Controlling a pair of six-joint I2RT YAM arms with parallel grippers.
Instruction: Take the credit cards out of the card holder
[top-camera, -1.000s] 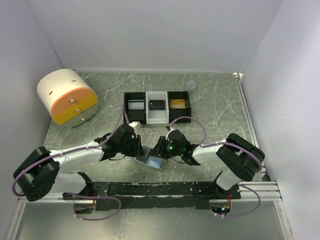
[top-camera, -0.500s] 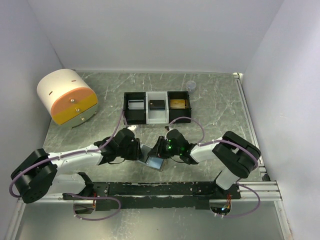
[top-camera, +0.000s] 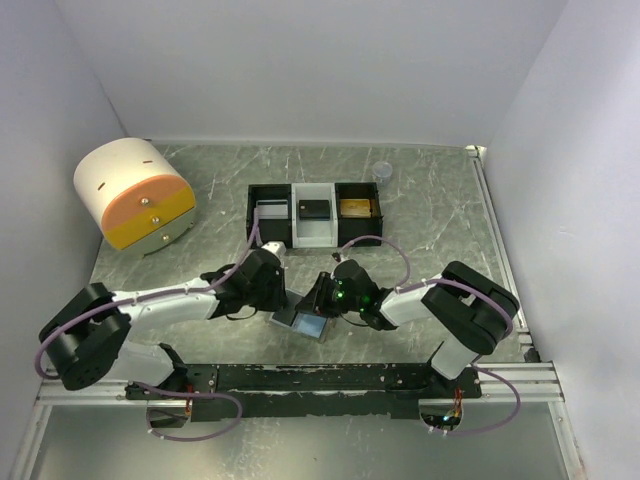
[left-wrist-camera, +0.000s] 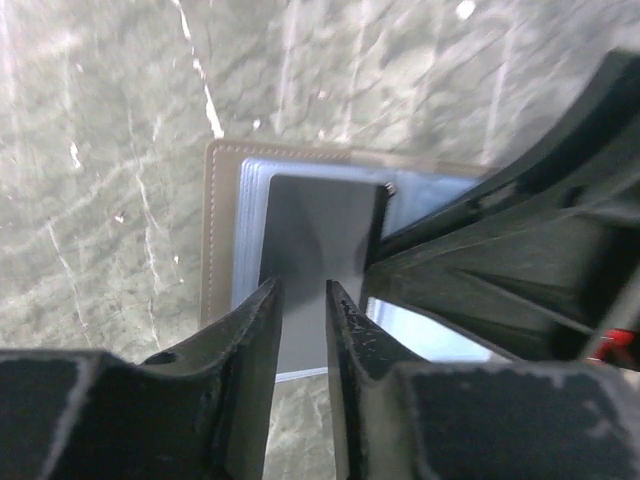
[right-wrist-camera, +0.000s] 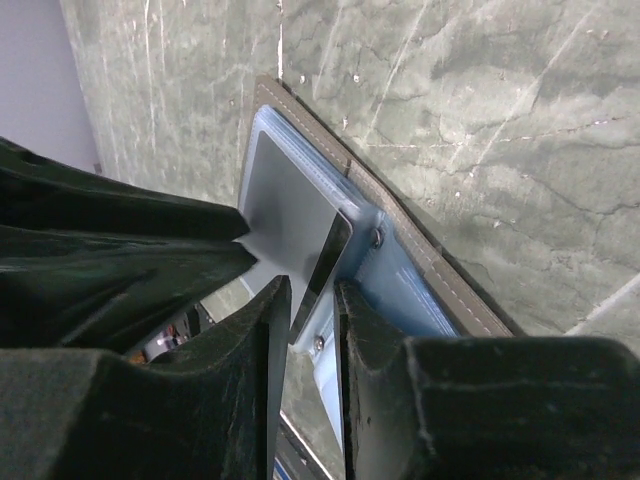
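Card holder (top-camera: 301, 323) lies open and flat on the table (top-camera: 440, 230), low in the middle of the top view, near the table's front edge and the black rail (top-camera: 330, 378). We see the left end effector (left-wrist-camera: 300, 295) reaching in from the holder's left and the right end effector (right-wrist-camera: 312, 295) from its right, their tips almost meeting over a grey card (left-wrist-camera: 320, 250) in the pale blue sleeve. Both sets of jaws stand a narrow slit apart. A thin dark edge runs into the right one's slit, yet we cannot tell whether either is grasping anything. A strip of bare table separates the holder from the tray (top-camera: 315, 213) above it, and wider bare table spreads toward the right wall.
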